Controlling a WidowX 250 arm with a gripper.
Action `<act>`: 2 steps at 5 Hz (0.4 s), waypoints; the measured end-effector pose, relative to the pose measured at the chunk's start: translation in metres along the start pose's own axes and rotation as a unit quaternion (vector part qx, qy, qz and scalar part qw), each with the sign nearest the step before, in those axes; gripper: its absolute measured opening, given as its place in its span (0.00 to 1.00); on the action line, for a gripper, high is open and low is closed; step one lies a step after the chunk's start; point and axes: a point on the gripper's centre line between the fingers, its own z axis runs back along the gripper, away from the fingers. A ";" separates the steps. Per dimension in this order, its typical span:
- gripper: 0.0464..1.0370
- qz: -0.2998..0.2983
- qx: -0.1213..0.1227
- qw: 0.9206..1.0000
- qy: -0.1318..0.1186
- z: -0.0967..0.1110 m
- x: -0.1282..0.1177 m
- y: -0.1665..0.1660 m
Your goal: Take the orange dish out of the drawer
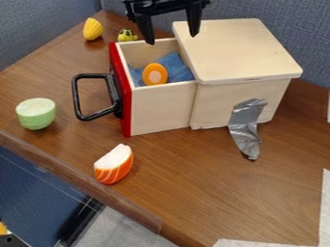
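Orange dish (155, 74) in drawer (161, 108), round in view (gripper (171, 38) spread wide).

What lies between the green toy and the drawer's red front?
The black handle, joined to the drawer's red front, and a strip of tabletop beside the green toy; the camera view shows this.

dish (155, 74), cloth (180, 69) in drawer (161, 110) | box (216, 103) right of drawer | wedge (114, 165) before drawer | cylinder (36, 116) left of drawer
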 end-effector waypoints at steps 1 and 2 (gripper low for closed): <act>0.96 0.002 0.009 1.000 0.016 -0.012 -0.004 0.004; 0.96 0.005 0.022 1.000 0.015 -0.023 -0.001 0.011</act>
